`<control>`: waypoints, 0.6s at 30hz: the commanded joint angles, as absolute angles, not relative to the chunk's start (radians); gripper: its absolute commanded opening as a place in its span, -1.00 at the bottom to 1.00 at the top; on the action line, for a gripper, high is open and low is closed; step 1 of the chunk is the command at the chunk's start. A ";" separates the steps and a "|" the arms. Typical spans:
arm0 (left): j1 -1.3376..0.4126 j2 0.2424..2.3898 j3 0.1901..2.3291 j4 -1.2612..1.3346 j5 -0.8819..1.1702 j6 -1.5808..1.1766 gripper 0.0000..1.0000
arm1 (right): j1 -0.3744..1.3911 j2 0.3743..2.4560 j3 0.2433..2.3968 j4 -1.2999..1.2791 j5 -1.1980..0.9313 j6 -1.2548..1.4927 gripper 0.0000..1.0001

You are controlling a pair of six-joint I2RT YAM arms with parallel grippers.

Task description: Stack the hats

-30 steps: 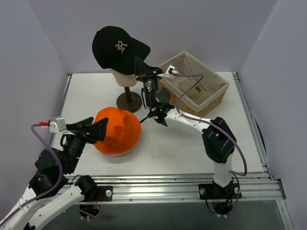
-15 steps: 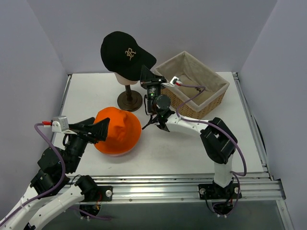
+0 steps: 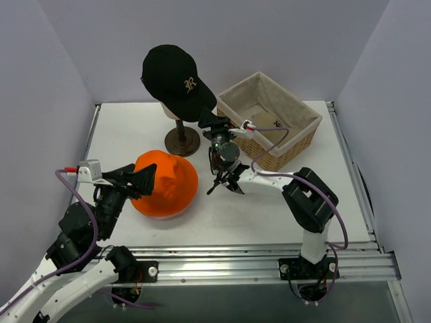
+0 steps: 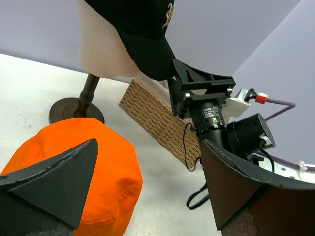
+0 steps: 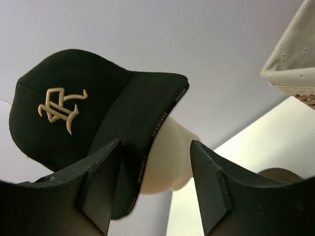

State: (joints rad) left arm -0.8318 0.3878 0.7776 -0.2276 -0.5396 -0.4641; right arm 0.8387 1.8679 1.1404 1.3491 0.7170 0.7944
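Black cap [image 3: 174, 74]: we see it sitting on the cream head [image 3: 174, 111]. The head is on a dark stand [image 3: 182, 141] at the back of the table [image 3: 229, 208]. The brim slopes down toward the basket [image 3: 296, 145], and the gold emblem faces the right arm.

Right claw [image 5: 155, 145]: its fingers stand partly apart with a clear gap and grip nothing. It points upward at the brim from below.

Black cap against right claw: in the wrist view we see the brim's edge and the head through the gap. The brim is nearer the finger on that picture's left. We cannot tell whether the brim touches that finger. From above, the claw's tips are just under the brim's low end, between the stand and the basket.

Orange hat [image 3: 165, 185]: it lies crown up on the table in front of the stand, near it but apart.

Left claw [image 3: 141, 176]: it is spread wide and holds nothing.

Orange hat against left claw: from above, the claw's tips reach over the hat's left side. In the wrist view, one finger hangs over the orange crown and the other is off to the side toward the right arm. We cannot tell whether the claw touches the hat.

Tan cap [image 3: 264, 116]: it lies inside the basket, partly hidden by the right arm's cable.
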 commanded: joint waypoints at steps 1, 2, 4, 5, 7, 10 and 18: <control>-0.834 0.406 0.784 -0.167 -0.558 -0.469 0.88 | 0.839 1.772 1.068 1.945 0.721 0.738 0.07; -0.834 0.411 0.781 -0.161 -0.557 -0.471 0.88 | 0.839 1.755 1.051 1.948 0.713 0.726 0.11; -0.834 0.431 0.779 -0.149 -0.555 -0.477 0.88 | 0.838 1.730 1.002 1.954 0.699 0.695 0.16; -0.834 0.437 0.779 -0.147 -0.557 -0.479 0.88 | 0.835 1.711 0.994 1.950 0.681 0.683 0.18; -0.834 0.449 0.784 -0.140 -0.577 -0.474 0.88 | 0.827 1.686 0.980 1.916 0.632 0.655 0.22; -0.834 0.460 0.833 -0.115 -0.650 -0.404 0.90 | 0.784 1.615 1.017 1.701 0.531 0.660 0.22; -0.833 0.725 1.219 -0.178 -0.719 -0.172 0.77 | 0.664 1.417 1.140 0.903 0.276 0.720 0.20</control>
State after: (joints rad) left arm -0.8314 0.6342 1.0866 -0.1928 -0.6674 -0.3061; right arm 0.6960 1.4967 1.0763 1.1019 0.3893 0.7158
